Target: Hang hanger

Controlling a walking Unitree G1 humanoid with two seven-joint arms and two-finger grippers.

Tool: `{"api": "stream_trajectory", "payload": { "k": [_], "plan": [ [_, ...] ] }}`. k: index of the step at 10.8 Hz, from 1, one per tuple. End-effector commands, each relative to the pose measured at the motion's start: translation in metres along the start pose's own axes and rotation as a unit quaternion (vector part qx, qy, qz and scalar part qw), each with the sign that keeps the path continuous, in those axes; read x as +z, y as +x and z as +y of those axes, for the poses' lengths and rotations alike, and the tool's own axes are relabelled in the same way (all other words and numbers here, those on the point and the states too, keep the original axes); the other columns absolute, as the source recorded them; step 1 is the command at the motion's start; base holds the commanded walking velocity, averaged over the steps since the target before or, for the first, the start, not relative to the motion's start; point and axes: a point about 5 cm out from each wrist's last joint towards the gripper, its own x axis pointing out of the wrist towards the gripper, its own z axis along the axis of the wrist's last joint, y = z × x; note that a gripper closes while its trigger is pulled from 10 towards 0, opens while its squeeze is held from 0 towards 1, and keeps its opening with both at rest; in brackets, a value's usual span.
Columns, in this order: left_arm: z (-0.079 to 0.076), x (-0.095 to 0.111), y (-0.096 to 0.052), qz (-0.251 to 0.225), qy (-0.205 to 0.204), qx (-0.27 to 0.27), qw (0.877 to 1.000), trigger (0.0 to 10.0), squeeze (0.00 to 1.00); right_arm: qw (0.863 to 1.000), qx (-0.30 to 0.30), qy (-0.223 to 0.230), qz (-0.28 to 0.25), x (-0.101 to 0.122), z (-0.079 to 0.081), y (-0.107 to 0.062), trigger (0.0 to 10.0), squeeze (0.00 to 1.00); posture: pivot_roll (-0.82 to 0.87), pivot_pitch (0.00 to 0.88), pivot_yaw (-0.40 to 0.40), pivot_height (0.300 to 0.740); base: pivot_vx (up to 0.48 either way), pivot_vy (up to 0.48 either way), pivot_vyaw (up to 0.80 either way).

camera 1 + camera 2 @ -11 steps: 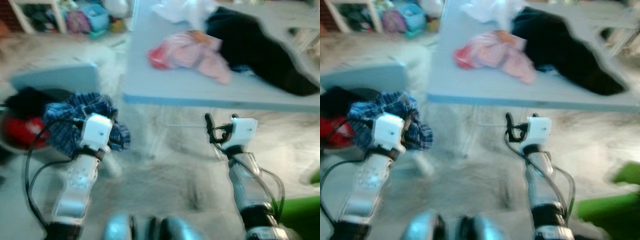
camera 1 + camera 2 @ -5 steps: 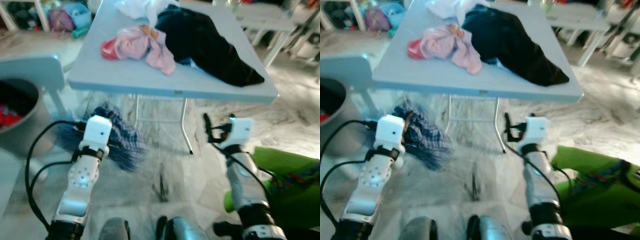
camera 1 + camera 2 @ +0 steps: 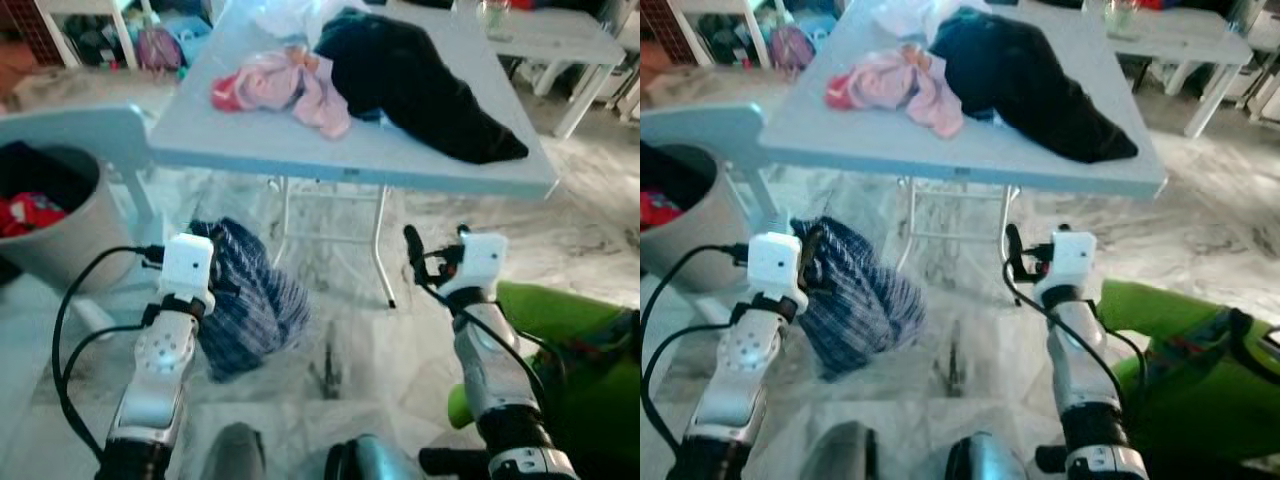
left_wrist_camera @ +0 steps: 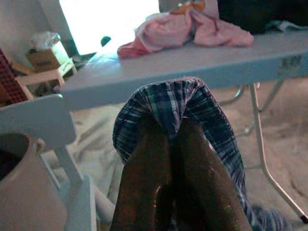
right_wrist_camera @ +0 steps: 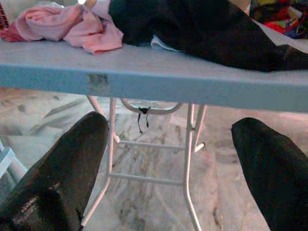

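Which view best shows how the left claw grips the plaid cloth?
The left wrist view: both fingers are pressed together on the plaid cloth folded over their tips. The eye views show the cloth hanging by the left claw, the pinch hidden.

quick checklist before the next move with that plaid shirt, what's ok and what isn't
1. Left gripper shut on the plaid shirt: ok, cloth is pinched between both fingers.
2. Shirt off the floor: ok, it hangs clear below the gripper.
3. Right gripper free: ok, open and holding nothing.
4. Hanger in sight: not ok, none can be made out.
5. Table edge ahead: ok, both grippers are short of it.
6. Pink clothes and black garment lie on the table: ok, untouched.
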Motion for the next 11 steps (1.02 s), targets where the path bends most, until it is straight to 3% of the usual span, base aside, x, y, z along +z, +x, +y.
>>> {"api": "stream_trajectory", "payload": {
  "k": [1,2,6,9,11],
  "plan": [
    [0.006,0.001,0.002,0.0,0.0,0.002,1.0,10.0,0.0,1.0,0.009,0.004,-0.001,0.001,0.004,0.002,10.0,0.15,0.07,0.133,-0.076,0.74,0.0,0.48,0.0],
    [0.008,0.0,0.003,0.001,-0.003,0.004,1.0,10.0,0.0,1.0,0.01,0.003,-0.001,0.001,0.004,0.002,10.0,0.0,0.07,0.132,-0.078,0.74,0.0,0.48,0.0],
    [0.014,-0.003,0.004,0.006,-0.008,-0.004,1.0,10.0,0.0,1.0,0.006,-0.005,0.007,-0.001,0.004,0.003,10.0,0.0,0.07,0.131,-0.075,0.74,0.0,0.48,0.0],
    [0.016,-0.003,0.005,0.003,-0.016,-0.008,1.0,10.0,0.0,1.0,0.009,-0.006,0.01,-0.002,0.004,0.002,10.0,0.0,0.06,0.127,-0.076,0.74,0.0,0.456,-0.8],
    [0.014,-0.003,0.005,0.002,-0.018,-0.016,1.0,10.0,0.0,1.0,0.008,-0.007,0.009,-0.002,0.003,0.002,10.0,0.0,0.06,0.129,-0.077,0.74,0.324,0.353,-0.8]
  ]
}}
